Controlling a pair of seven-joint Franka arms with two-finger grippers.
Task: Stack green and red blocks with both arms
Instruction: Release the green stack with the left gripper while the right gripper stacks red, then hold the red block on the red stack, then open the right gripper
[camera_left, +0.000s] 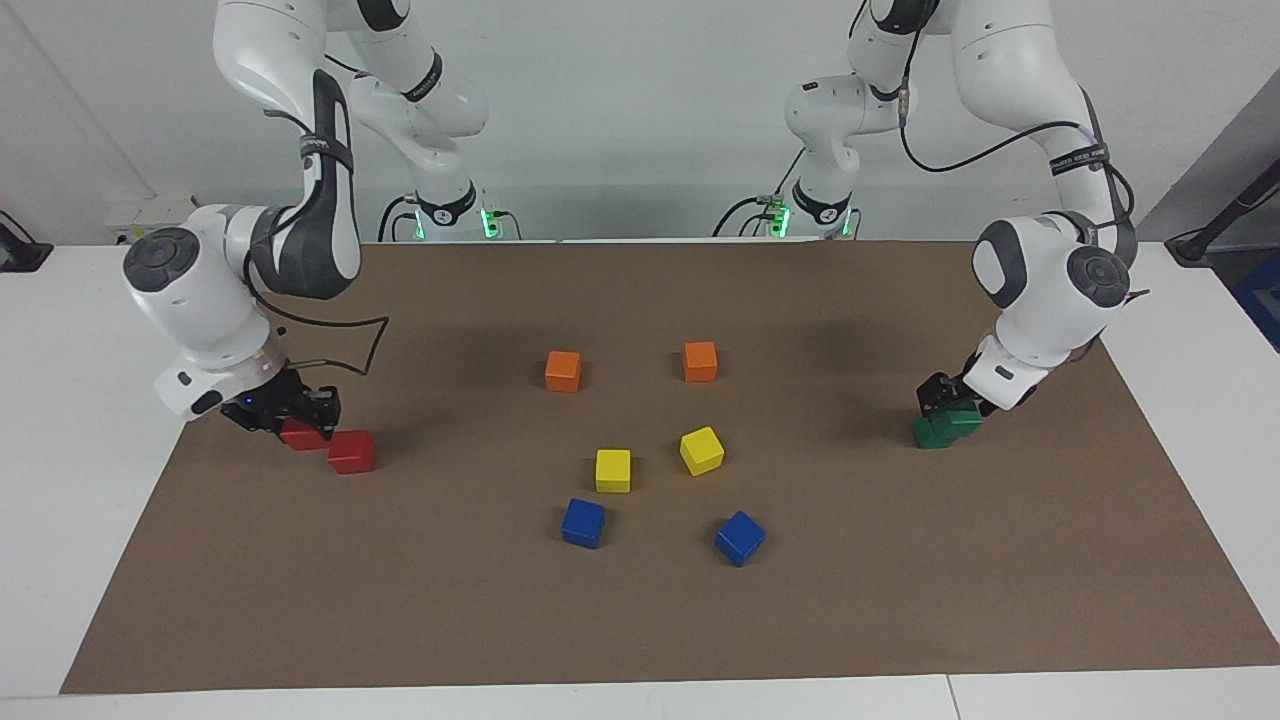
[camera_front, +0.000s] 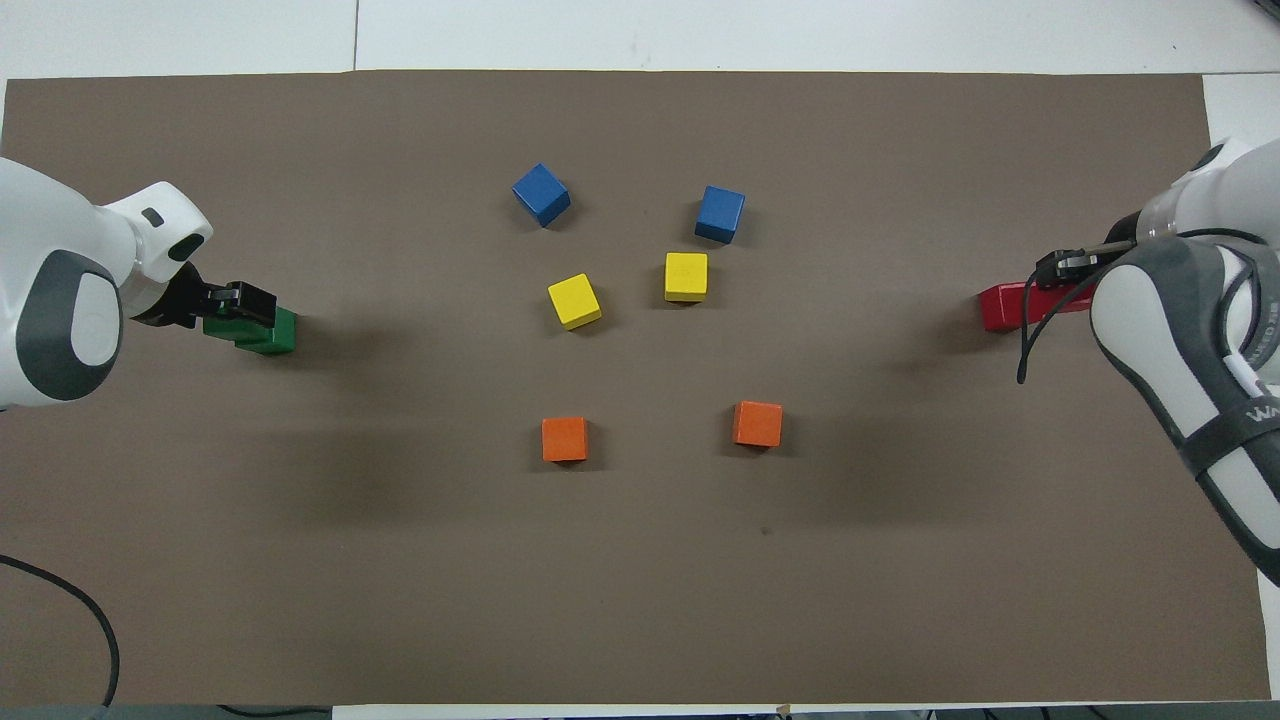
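Note:
My right gripper (camera_left: 298, 420) is low at the right arm's end of the mat and shut on a red block (camera_left: 298, 436). The second red block (camera_left: 352, 451) is up off the mat touching it, toward the table's middle. In the overhead view the right gripper (camera_front: 1060, 272) covers part of the red pair (camera_front: 1005, 305). My left gripper (camera_left: 952, 402) is low at the left arm's end and open above a green block (camera_left: 966, 421), partly hidden by the hand. The second green block (camera_left: 934, 433) sits against it. In the overhead view the left gripper (camera_front: 236, 306) is over the green pair (camera_front: 272, 333).
Two orange cubes (camera_left: 563, 370) (camera_left: 700, 361), two yellow cubes (camera_left: 613, 470) (camera_left: 701, 450) and two blue cubes (camera_left: 583, 522) (camera_left: 739, 537) stand spread in the middle of the brown mat (camera_left: 640, 620). A black cable loops beside the right gripper.

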